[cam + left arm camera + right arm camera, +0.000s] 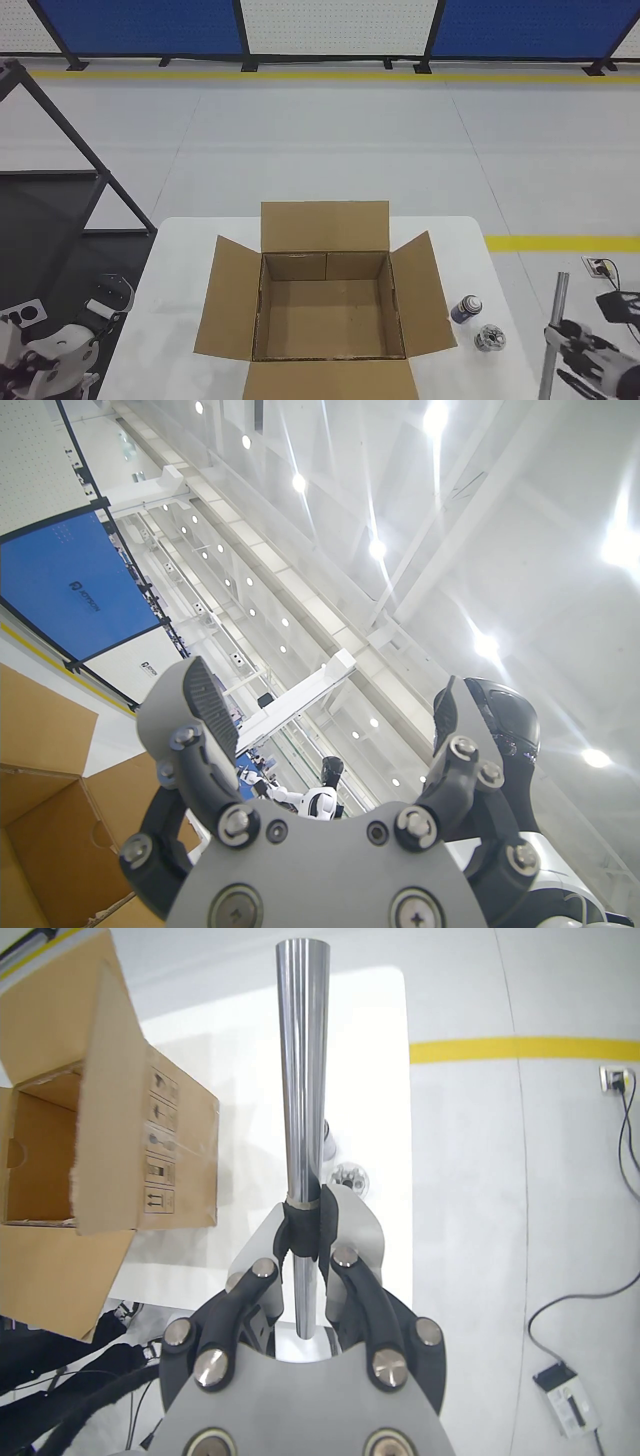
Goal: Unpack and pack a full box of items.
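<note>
An open cardboard box (326,305) stands in the middle of the white table (180,260), all flaps folded out, and its inside looks bare. My right gripper (306,1208) is shut on a shiny metal tube (300,1078), held off the table's right edge (553,330). Past the tube, a blue can (466,308) and a small clear round item (489,338) stand to the right of the box. My left gripper (325,705) is open with nothing between its fingers and tilts upward beside the box (45,800). The left arm (60,358) sits off the table's front left corner.
A black metal frame (80,160) stands on the floor to the left of the table. Cables and a power unit (565,1395) lie on the floor at the right. Blue and white partition panels (330,25) close off the back.
</note>
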Action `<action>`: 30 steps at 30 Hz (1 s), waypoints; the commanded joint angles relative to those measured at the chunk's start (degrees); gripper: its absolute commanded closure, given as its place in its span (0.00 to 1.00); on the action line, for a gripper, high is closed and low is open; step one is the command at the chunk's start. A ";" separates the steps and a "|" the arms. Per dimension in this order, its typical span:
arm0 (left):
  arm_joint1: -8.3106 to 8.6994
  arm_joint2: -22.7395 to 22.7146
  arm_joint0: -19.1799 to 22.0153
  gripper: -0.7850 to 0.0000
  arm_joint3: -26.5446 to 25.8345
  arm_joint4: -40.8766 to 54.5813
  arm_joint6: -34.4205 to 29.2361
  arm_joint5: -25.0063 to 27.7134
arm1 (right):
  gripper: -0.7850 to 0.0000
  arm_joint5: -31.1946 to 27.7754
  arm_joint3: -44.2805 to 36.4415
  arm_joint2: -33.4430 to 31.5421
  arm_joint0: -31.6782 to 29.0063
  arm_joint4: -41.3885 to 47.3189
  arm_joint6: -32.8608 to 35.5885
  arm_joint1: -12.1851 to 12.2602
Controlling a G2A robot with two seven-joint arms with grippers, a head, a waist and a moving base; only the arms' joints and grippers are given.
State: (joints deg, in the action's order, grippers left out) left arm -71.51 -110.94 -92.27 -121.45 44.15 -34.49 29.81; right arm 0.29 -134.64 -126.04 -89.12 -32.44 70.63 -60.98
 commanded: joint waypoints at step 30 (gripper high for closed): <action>0.10 -0.03 1.06 0.00 -0.20 -1.55 1.21 -2.50 | 1.00 -17.76 -0.01 15.02 27.82 5.32 9.43 6.39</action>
State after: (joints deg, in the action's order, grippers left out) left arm -71.43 -110.88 -91.52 -121.91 43.04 -33.67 27.67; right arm -16.50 -134.64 -113.09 -62.93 -25.52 79.99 -54.92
